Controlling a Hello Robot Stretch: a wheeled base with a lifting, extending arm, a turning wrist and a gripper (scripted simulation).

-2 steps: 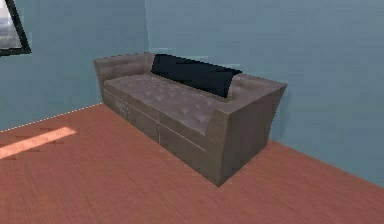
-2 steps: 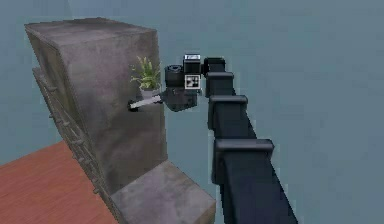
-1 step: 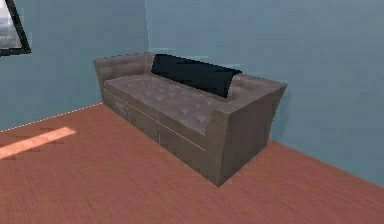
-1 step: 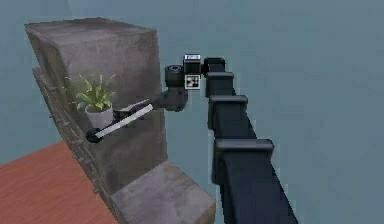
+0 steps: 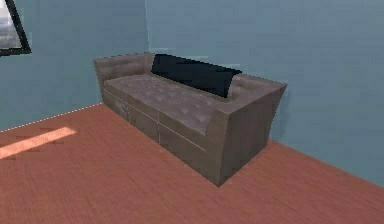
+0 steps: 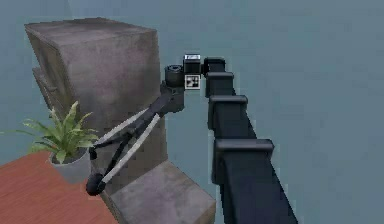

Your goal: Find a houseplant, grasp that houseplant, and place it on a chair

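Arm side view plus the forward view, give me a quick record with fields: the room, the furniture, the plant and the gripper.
room: blue walls, reddish wood floor
furniture: grey-brown sofa with a dark cushion against its back
plant: green houseplant by the sofa's end, at the arm side view's left
gripper: gripper close to the houseplant in the picture; cannot tell whether it holds anything

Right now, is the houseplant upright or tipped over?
Upright: the houseplant stands beside the sofa, its leaves fanning upward and outward.
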